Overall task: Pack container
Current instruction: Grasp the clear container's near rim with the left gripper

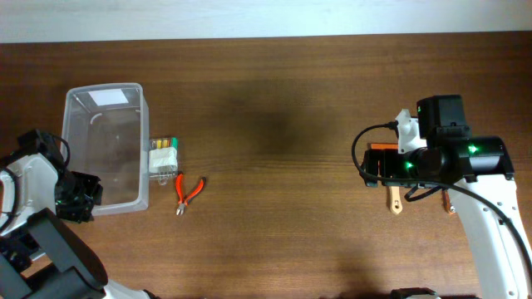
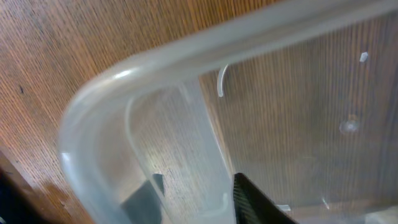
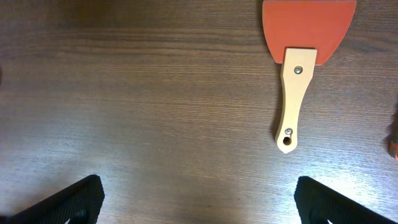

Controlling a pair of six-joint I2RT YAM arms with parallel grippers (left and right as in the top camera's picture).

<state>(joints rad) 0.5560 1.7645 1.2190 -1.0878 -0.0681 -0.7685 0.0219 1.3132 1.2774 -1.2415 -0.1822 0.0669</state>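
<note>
left fingers [image 2: 255, 202]: one on each side of the bin [image 1: 104, 87] wall, can't tell if pinching
right fingers [image 3: 74, 199]: spread wide, empty
bin: corner wall between left fingers
risk: weak pinch, bin slips

The surface [image 1: 274, 124] is dark brown wood with a fine, straight grain, smooth and mostly matt, with a faint sheen where the light falls. The container [image 1: 104, 86] is clear, glossy plastic; in the left wrist view its rounded rim looks milky and carries bright highlights, and the wood grain shows through its walls. The scraper [image 3: 297, 93] has a pale, smooth wooden handle with two small metal fasteners and a flat, matt orange-red blade whose material cannot be told. The pliers [image 1: 188, 191] have red-orange grips and a greyish, metal-looking nose. The jaws of the right gripper [image 3: 198, 202] are black, matt and finely textured.
</note>
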